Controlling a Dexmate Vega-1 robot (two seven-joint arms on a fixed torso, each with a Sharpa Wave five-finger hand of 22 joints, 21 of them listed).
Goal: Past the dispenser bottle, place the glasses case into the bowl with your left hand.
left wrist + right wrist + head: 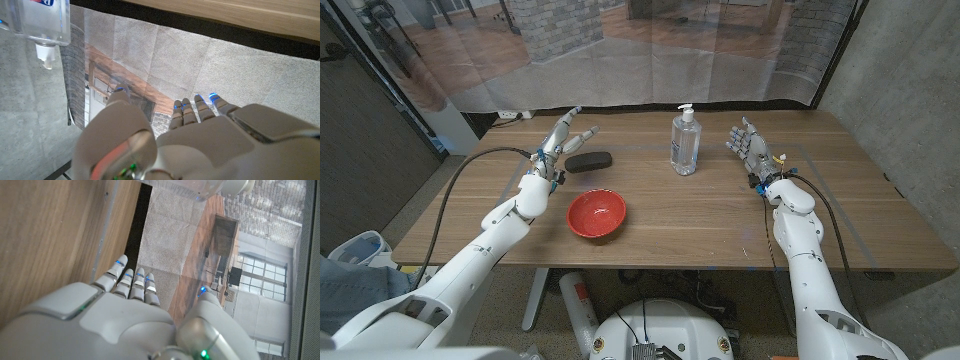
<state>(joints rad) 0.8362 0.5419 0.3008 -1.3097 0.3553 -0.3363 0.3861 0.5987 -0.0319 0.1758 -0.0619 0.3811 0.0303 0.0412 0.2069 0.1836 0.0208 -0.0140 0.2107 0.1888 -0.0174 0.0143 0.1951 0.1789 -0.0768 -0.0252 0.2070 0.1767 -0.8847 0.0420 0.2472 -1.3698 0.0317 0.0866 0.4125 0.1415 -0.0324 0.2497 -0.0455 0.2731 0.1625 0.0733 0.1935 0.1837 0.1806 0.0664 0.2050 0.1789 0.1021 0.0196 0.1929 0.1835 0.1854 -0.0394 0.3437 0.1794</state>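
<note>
Toward the far edge of the wooden table [720, 215], left of its middle, the black glasses case [588, 162] lies flat on the wood, its long side running roughly along that edge. Just beside it, on the side of the table's left edge, the left hand [560, 139] is raised with its fingers [568, 118] stretched out and apart, holding nothing; it does not touch the case. In the left wrist view the same hand [190, 145] shows from its palm side, fingers extended side by side with the thumb set off, nothing between them, and the clear dispenser bottle [42, 22] shows at the picture's corner. On the table the dispenser bottle [685, 143] stands upright near the far edge, about at the middle of it, with a white pump head and clear liquid inside. The red bowl [597, 214] sits nearer the front edge, left of the middle, well apart from the case and with nothing in it. Near the far right part of the table the right hand [751, 148] stands upright with its palm toward the bottle, fingers spread and holding nothing; the right wrist view shows its palm side with the fingers straight and close together over the table's edge.
</note>
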